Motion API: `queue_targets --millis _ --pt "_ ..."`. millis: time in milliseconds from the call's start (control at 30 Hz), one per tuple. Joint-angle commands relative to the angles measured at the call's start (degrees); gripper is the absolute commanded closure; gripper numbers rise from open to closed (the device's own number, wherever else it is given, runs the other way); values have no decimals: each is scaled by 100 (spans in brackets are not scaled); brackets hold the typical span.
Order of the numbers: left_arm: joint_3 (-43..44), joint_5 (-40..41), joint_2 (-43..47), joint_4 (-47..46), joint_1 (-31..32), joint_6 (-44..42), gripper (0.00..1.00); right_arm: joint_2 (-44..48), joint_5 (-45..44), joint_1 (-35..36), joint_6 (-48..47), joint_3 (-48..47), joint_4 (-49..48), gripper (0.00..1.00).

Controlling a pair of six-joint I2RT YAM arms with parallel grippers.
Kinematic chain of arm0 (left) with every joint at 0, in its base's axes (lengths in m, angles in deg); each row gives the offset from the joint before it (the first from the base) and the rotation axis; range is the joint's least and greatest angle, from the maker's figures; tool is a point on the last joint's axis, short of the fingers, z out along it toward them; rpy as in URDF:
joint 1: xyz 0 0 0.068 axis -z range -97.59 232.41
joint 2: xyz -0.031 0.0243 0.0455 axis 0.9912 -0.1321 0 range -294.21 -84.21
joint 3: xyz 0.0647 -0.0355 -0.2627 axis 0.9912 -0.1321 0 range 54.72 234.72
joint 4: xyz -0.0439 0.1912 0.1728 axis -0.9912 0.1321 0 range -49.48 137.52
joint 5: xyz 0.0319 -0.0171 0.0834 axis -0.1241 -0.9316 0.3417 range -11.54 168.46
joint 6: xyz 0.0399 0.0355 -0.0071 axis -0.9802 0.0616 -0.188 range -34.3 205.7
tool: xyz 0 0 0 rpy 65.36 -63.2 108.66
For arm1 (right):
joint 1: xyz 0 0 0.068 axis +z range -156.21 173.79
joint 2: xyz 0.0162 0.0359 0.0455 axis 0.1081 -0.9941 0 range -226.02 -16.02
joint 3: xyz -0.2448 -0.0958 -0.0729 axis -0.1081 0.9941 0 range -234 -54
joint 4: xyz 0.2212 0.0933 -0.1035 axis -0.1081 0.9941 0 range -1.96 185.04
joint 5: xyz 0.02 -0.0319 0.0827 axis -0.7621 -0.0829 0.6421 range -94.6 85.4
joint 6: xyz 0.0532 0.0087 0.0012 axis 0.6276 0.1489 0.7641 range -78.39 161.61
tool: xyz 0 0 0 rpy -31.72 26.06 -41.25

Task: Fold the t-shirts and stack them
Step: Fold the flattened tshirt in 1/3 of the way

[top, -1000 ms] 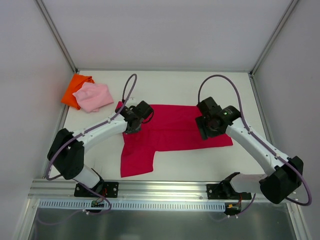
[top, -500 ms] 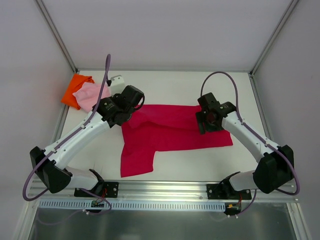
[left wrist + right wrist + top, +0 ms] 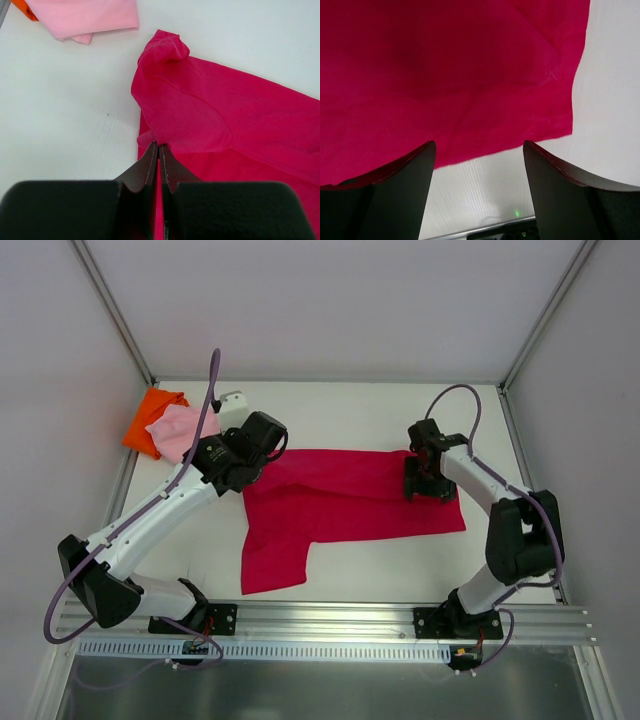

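1. the left fingers (image 3: 146, 172) are pinched tight on a fold at the edge of the crimson shirt (image 3: 350, 502). the cloth rises to their tips and spreads ahead and to their right.
2. the right fingers (image 3: 402, 182) stand wide and hold nothing. the shirt's far end lies just ahead of their tips, with bare counter (image 3: 600, 100) to their right.
3. the shirt's long axis runs from one pair of fingers to the other, so the right arm is nearer the free end and looks best placed to take it.
4. the pink shirt (image 3: 180, 430) overlaps the orange shirt (image 3: 150, 412), ahead-left of the left fingers and apart from the crimson one.
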State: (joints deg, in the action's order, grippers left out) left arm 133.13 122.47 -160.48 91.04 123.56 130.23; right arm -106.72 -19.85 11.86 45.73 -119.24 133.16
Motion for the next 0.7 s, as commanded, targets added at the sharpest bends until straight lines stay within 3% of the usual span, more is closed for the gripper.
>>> queue_targets --millis 0,267,667 --pt "51 117 139 125 -72 -33 100 -413 180 -329 247 -419 -346 25" --pt "43 143 279 142 -80 -59 100 -958 153 -1216 335 -631 -390 25" --pt "95 143 262 98 -89 -217 100 -1126 136 -1657 291 -921 -223 25"
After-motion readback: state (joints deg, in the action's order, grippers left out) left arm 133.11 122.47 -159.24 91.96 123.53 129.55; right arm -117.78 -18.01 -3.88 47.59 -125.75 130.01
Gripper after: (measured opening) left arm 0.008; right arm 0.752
